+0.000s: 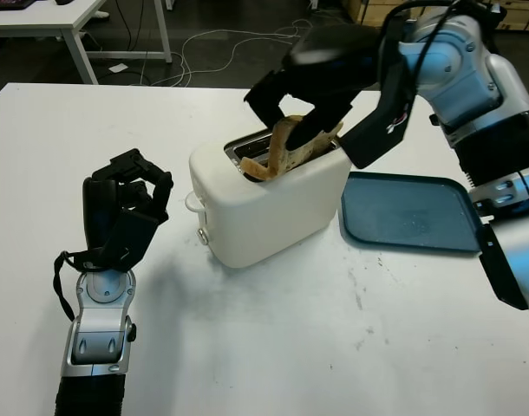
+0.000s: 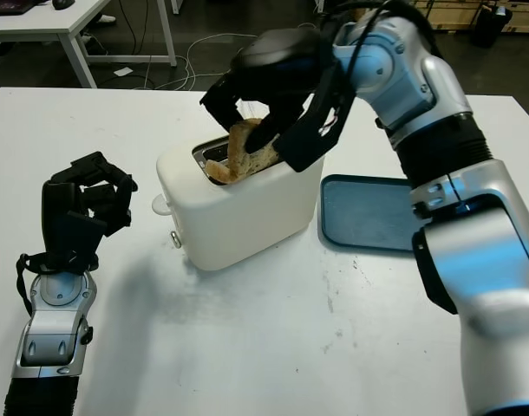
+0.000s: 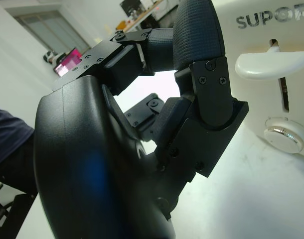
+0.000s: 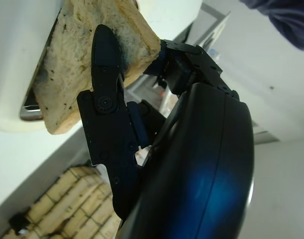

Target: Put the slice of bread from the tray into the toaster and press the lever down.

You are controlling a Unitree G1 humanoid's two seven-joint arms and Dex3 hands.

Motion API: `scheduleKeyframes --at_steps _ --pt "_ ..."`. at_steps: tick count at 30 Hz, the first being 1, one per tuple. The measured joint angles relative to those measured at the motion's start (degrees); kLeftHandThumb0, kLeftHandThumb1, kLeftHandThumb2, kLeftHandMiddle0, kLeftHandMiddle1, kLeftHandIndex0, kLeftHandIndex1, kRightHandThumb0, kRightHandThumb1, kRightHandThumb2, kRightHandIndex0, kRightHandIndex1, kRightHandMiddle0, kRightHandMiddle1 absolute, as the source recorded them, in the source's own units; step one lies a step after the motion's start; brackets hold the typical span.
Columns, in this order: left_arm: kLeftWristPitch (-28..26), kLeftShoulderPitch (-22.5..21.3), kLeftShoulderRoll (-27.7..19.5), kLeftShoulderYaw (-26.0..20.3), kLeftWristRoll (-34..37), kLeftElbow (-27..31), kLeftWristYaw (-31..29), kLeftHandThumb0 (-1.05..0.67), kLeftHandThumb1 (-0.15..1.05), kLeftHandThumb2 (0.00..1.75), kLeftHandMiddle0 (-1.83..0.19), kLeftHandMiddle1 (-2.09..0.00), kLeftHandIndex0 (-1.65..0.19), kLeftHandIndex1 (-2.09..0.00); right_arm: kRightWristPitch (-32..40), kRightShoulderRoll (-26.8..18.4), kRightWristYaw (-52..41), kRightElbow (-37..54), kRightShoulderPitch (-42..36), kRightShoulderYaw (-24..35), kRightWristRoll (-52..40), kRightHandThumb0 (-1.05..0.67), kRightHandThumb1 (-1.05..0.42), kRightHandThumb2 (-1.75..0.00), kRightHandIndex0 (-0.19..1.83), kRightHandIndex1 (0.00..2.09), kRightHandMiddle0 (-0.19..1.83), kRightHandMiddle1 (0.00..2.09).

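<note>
While my right hand grips the bread half-sunk in the toaster, its lower part is hidden; my curled left hand holds nothing.

Both head views look forward and down, sharing the toaster and tray. Left wrist camera faces the lever closely; right wrist camera, the bread.

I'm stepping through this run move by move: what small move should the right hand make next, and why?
Probably let go of the bread slice. The right hand grips it above the toaster, its lower edge in the slot but most of it tilted above the rim. The lever sits up and the left hand waits curled beside the toaster.
</note>
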State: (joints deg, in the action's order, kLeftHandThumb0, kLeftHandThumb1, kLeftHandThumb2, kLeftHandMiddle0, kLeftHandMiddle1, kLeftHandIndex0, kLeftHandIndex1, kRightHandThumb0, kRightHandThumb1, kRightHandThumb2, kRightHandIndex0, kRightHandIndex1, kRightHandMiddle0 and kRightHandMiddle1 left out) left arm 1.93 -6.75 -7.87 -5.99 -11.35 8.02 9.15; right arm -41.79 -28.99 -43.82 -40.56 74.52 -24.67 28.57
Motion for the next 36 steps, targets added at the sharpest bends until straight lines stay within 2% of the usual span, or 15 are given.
scheduleKeyframes --at_steps 4,5,6,7,8,10,11,13,17,27,31,36 --pt "0.01 0.2 0.0 -0.05 0.0 0.0 0.1 -0.8 0.66 0.81 -1.3 -1.52 -1.05 -1.52 -2.39 -0.13 5.24 -2.29 1.51 -0.28 3.24 -0.5 -0.92 -0.3 1.11 1.75 0.83 1.74" --pt "0.02 0.21 0.0 -0.05 0.0 0.0 0.12 -0.8 0.66 0.8 -1.3 -1.52 -1.05 -1.52 -2.47 -0.17 6.0 -2.87 1.78 -0.29 3.79 -0.57 -0.92 -0.23 1.1 1.75 0.85 1.66" --pt "0.02 0.22 0.0 -0.05 0.01 0.0 0.12 -0.8 0.66 0.8 -1.3 -1.52 -1.05 -1.52 -2.46 -0.33 6.22 -3.08 2.0 -0.29 4.03 -0.72 -0.9 -0.15 1.07 1.75 0.84 1.56" --pt "0.01 0.22 0.0 -0.05 0.02 0.0 0.11 -0.8 0.66 0.8 -1.3 -1.52 -1.05 -1.52 -2.36 -0.57 6.01 -3.12 2.22 -0.29 4.09 -0.91 -0.89 -0.07 0.86 1.69 0.75 1.32" --pt "0.01 0.22 0.0 -0.05 0.03 0.0 0.11 -0.8 0.66 0.8 -1.3 -1.52 -1.05 -1.52 -2.08 -0.91 4.85 -3.12 2.56 -0.28 3.95 -0.98 -0.89 -0.04 0.74 1.62 0.7 1.16" --pt "0.01 0.23 0.0 -0.05 0.04 0.0 0.1 -0.79 0.66 0.8 -1.31 -1.52 -1.05 -1.52 -0.56 -1.72 -0.98 -3.16 3.74 -0.29 2.86 -1.03 -0.82 -0.01 0.36 1.01 0.56 0.54" --pt "0.01 0.24 0.0 -0.05 0.04 0.0 0.1 -0.79 0.66 0.8 -1.31 -1.52 -1.05 -1.52 0.61 -2.17 -4.14 -3.21 4.35 -0.2 1.43 -1.04 -0.77 -0.01 0.3 0.81 0.54 0.34" --pt "0.01 0.25 0.0 -0.04 0.04 0.0 0.1 -0.79 0.66 0.8 -1.3 -1.52 -1.05 -1.51 3.93 -2.68 -9.36 -3.2 5.4 0.44 -0.92 -1.01 -0.72 0.0 0.15 0.57 0.47 0.1" --pt "0.02 0.25 0.01 -0.08 0.04 0.0 0.1 -0.79 0.66 0.8 -1.31 -1.52 -1.06 -1.51 8.31 -4.04 -13.73 -2.7 6.46 2.44 -3.7 -0.95 -0.7 0.0 0.02 0.55 0.38 0.01" --pt "0.01 0.25 0.01 -0.07 0.02 0.0 0.1 -0.79 0.65 0.81 -1.32 -1.51 -1.06 -1.51 18.45 -7.69 -19.58 -2.56 8.18 7.7 -9.15 -0.9 -0.69 0.0 0.0 0.18 0.19 0.0" --pt "0.02 0.25 0.01 -0.08 0.02 -0.03 0.1 -0.79 0.65 0.81 -1.32 -1.52 -1.06 -1.52 18.36 -9.85 -17.72 -1.53 7.18 9.49 -9.76 -0.91 -0.72 -0.01 0.0 0.25 0.2 0.01" --pt "0.02 0.24 0.01 -0.1 0.05 -0.04 0.1 -0.79 0.64 0.81 -1.32 -1.51 -1.06 -1.52 14.03 -11.95 -10.09 1.39 0.21 11.05 -9.51 -0.94 -0.74 -0.01 0.05 0.43 0.27 0.02"
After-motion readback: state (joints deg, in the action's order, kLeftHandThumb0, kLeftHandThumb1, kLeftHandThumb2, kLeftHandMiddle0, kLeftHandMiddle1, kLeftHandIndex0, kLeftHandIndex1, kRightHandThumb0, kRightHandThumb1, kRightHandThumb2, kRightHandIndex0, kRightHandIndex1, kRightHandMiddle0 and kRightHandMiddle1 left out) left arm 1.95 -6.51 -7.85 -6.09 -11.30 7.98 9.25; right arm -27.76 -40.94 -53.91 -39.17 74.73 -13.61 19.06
